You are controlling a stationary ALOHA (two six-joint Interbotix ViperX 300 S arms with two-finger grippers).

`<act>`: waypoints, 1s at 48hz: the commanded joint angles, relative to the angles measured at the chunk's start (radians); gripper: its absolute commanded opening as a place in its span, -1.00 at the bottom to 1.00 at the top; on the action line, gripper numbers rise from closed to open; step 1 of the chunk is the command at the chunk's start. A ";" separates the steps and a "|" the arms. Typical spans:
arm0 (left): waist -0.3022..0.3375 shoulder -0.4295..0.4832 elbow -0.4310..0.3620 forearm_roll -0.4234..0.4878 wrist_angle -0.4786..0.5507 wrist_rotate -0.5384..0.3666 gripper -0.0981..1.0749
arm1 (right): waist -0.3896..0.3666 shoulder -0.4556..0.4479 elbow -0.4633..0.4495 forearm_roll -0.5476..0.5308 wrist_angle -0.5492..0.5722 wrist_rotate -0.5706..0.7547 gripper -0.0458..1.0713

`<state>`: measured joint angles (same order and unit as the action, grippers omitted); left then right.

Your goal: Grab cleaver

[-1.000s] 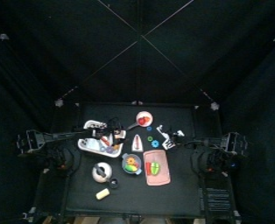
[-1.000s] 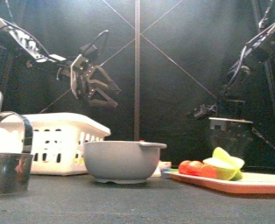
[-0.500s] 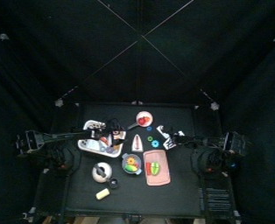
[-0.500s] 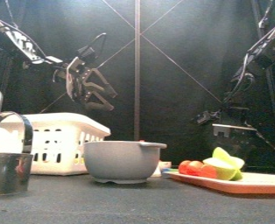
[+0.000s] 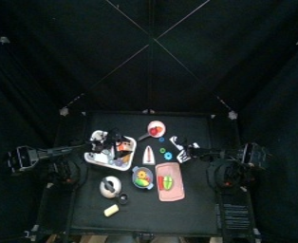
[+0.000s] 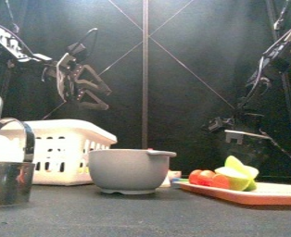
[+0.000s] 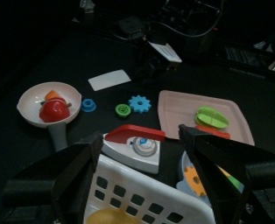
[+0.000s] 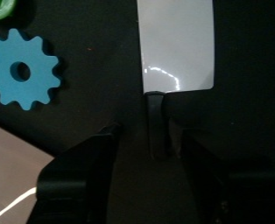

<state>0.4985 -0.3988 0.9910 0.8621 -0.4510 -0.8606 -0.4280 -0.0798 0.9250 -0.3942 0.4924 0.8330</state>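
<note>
From above, small black table (image 5: 114,220) is crowded: white slatted plastic basket (image 5: 103,155) at left, pink cutting board (image 5: 170,183) with green and red food mid-right, cleaver not clearly resolvable at this scale. Left arm over the basket, right arm low at the right.

Front view: left gripper (image 6: 82,85) hangs high above the basket, fingers spread, empty. Right gripper (image 6: 234,136) sits low, far right.

Left wrist: jaws apart over basket rim, nothing held.

Right wrist: right gripper (image 8: 151,149) straddles the black handle (image 8: 158,122) of the steel-bladed cleaver (image 8: 175,44) lying flat beside a blue plastic gear (image 8: 21,68); jaws wide, not gripping. Best practice, likely: keep handle centred, descend until fingers flank it, close well behind the blade.
</note>
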 commanded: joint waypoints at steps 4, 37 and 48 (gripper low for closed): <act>0.006 -0.026 0.003 -0.037 -0.005 0.003 0.90 | -0.005 -0.003 -0.011 0.015 0.046 0.002 0.29; 0.002 -0.041 0.017 -0.040 -0.005 0.005 0.90 | 0.149 -0.221 -0.141 0.038 0.253 0.011 -0.20; 0.002 -0.041 0.018 -0.040 -0.005 0.006 0.90 | 0.150 -0.230 -0.109 0.061 0.176 0.006 -0.20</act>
<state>0.5016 -0.4357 1.0201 0.8237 -0.4495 -0.8575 -0.2792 -0.2899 0.8222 -0.3344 0.6934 0.8406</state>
